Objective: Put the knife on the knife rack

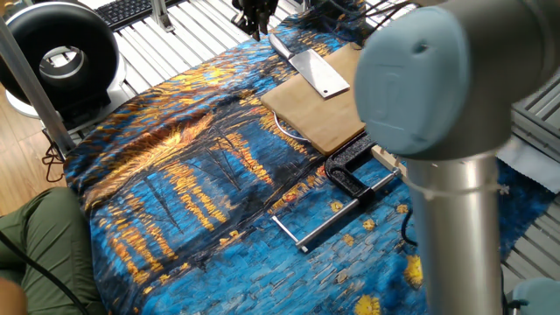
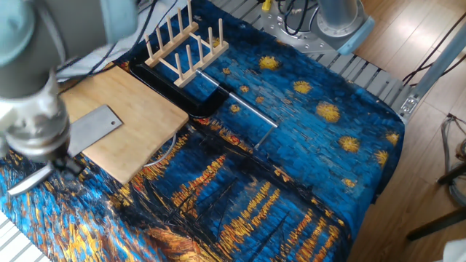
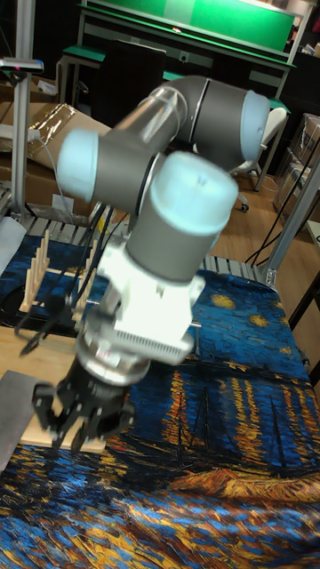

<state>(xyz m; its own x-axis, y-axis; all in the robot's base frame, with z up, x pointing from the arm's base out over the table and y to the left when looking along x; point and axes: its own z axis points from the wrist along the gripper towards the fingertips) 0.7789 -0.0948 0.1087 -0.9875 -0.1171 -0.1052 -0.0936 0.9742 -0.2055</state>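
The knife [image 1: 319, 73] lies flat with its broad grey blade on the bamboo cutting board [image 1: 346, 114] and its handle pointing off the board's far corner. In the other fixed view the knife [image 2: 95, 129] has its handle on the cloth at the left. My gripper [image 1: 253, 14] hovers just past the handle end; it also shows as the gripper [image 3: 82, 416] in the tall view, fingers spread, nothing between them. The knife rack [image 2: 182, 45] of light wood pegs stands behind the board; the blurred arm hides most of it in one fixed view.
A black clamp [image 1: 348, 171] with a long silver rod [image 1: 322, 224] lies between board and rack. A painted blue and gold cloth [image 1: 192, 175] covers the table. A round black device [image 1: 57, 54] stands at the far left corner. A green trouser leg shows at the near left edge.
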